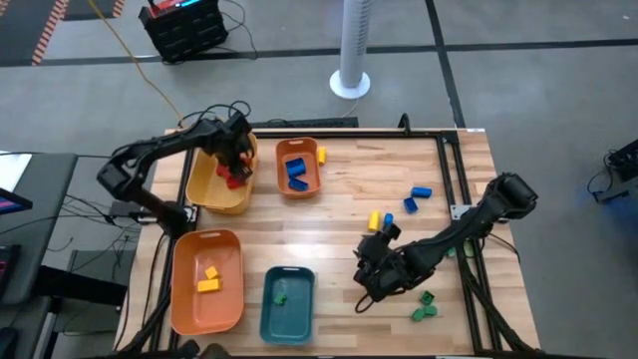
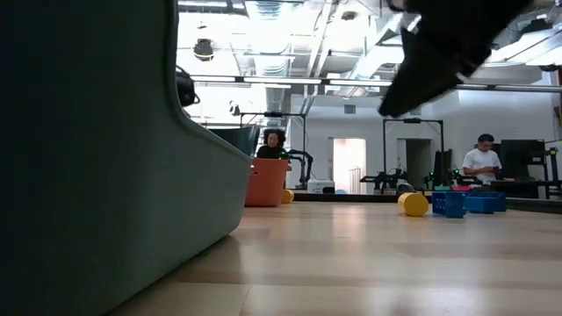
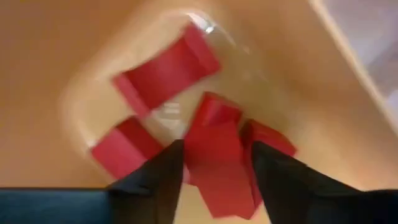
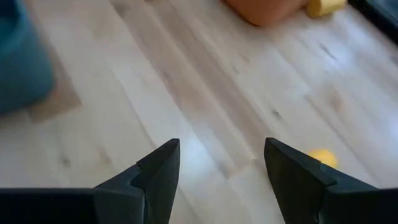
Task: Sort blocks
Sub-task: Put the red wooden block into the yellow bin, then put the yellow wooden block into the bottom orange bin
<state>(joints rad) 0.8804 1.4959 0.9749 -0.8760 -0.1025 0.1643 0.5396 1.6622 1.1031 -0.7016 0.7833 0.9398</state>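
Upper left of the high view: your left gripper (image 1: 235, 160) is over the yellow tray (image 1: 204, 189), arm bent like an elbow from the table's left edge.
Left pincer: fingers (image 3: 158, 180) apart, a red block (image 3: 217, 155) between them; you cannot tell if it is grasped or released.
Red blocks: about four in that tray in the left wrist view.
Right gripper (image 1: 371, 271): well above bare wood at lower centre, fingers spread, nothing between.
Open room: free wood at the table's centre.
Small orange tray (image 1: 298, 168): two blue blocks (image 1: 295, 172) inside, one yellow block (image 1: 321, 155) at its rim.
Big orange tray (image 1: 184, 299): two yellow blocks (image 1: 208, 280).
Teal tray (image 1: 289, 317): one green block (image 1: 281, 296).
Loose blocks: three blue (image 1: 417, 196), one yellow (image 1: 374, 219) at right; green ones (image 1: 425, 307) at the lower right edge.
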